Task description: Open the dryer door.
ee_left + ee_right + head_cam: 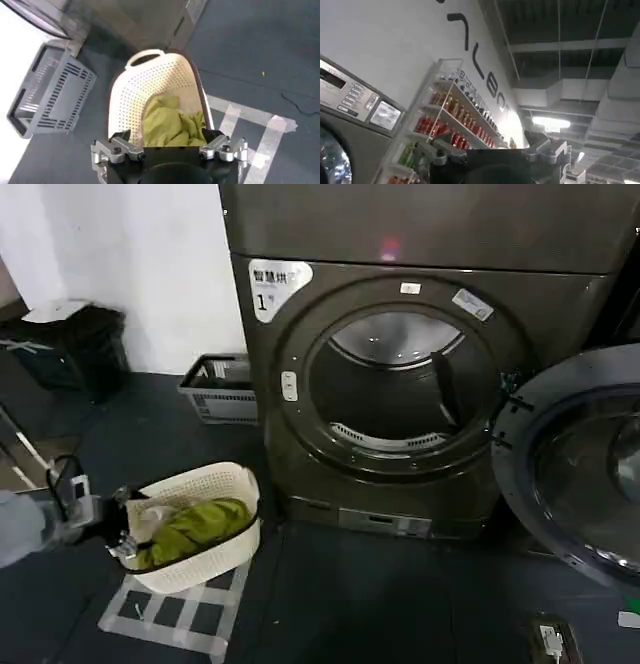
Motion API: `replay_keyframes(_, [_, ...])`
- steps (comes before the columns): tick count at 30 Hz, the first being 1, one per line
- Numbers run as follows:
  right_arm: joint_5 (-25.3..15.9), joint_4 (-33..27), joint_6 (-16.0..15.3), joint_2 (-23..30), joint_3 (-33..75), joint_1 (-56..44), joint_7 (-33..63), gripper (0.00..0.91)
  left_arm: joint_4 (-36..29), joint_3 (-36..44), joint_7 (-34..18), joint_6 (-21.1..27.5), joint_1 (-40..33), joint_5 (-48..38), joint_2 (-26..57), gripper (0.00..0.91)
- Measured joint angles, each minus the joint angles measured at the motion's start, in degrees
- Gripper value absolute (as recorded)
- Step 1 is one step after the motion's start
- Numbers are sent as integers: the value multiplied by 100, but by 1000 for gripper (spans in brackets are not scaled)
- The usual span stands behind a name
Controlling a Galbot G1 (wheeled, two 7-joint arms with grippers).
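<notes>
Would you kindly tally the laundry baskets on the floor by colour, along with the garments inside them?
Cream baskets: 1, the cream basket in front of the left gripper
Grey baskets: 1, the grey basket by the wall
Green garments: 1, the green garment in the cream basket
Total: 3

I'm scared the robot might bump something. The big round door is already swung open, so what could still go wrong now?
1. The dryer door hangs wide open on the machine's right, jutting into the floor space. An arm swinging past could knock it.
2. The left gripper, open, sits right at the white basket holding a green cloth. A careless move might tip or shove the basket.
3. The grey crate stands close beside the dryer, easy to hit.
</notes>
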Motion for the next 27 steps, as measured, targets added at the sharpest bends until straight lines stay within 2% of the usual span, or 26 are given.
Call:
replay_keyframes(11, [10, 6, 10, 12, 10, -24, -17, 907, 126, 10, 26, -237, 9, 140, 8, 907])
replay_keyframes(27, [-12, 21, 68, 76, 15, -30, -131, 907, 182, 34, 71, -237, 38, 190, 43, 907])
